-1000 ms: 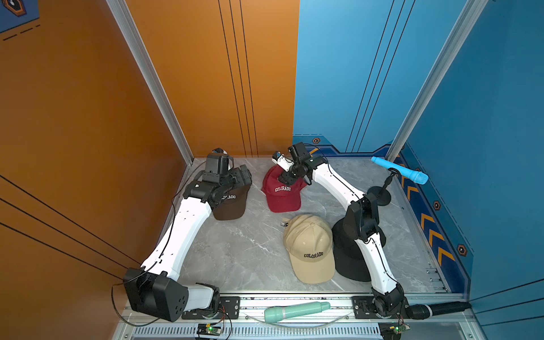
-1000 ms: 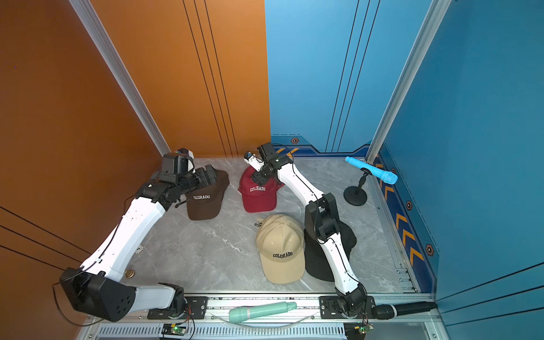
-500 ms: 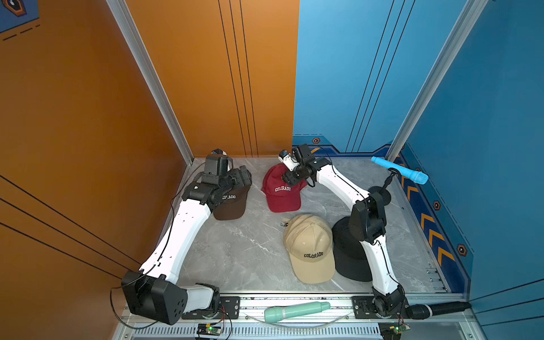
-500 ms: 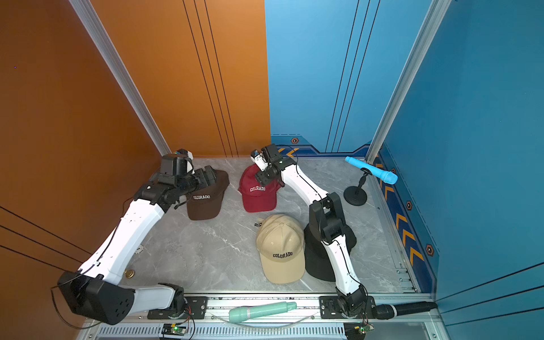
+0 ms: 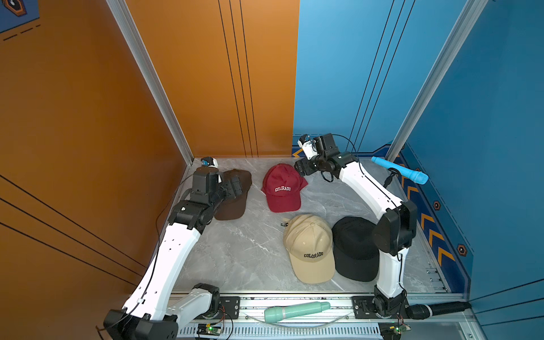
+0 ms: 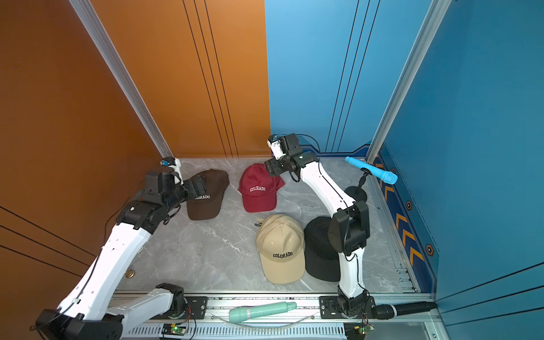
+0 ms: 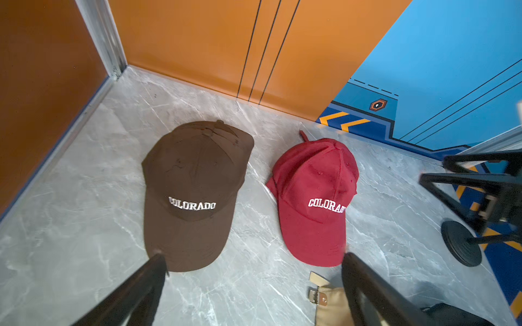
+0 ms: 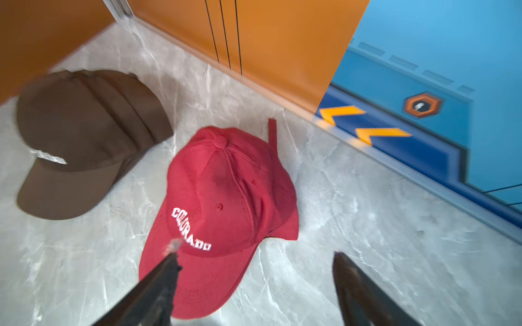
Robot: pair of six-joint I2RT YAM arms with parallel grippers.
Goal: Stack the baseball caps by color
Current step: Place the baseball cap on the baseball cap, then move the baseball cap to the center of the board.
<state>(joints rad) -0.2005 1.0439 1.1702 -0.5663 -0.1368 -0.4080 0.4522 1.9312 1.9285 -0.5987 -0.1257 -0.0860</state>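
Four piles of baseball caps lie on the grey marble floor. The brown cap (image 5: 234,203) (image 6: 207,197) (image 7: 195,183) (image 8: 84,141) is back left, the red COLORADO cap (image 5: 282,188) (image 6: 259,190) (image 7: 313,197) (image 8: 223,197) beside it. The beige cap (image 5: 310,247) (image 6: 281,247) (image 7: 334,306) and the black cap (image 5: 354,250) (image 6: 319,253) lie nearer the front. My left gripper (image 5: 235,185) (image 7: 251,259) hovers open over the brown cap's brim, holding nothing. My right gripper (image 5: 303,170) (image 8: 254,255) is open and empty, above and just right of the red cap.
A blue toy microphone (image 5: 400,173) (image 6: 372,173) sits on a black stand (image 7: 460,242) at the back right. A mint microphone (image 5: 295,310) and a black one (image 5: 438,309) lie on the front rail. Orange and blue walls close in the left, back and right.
My right gripper has lifted off the red cap, moved off to the right, and its jaws have widened. The left arm has pulled back slightly. No cap has moved.
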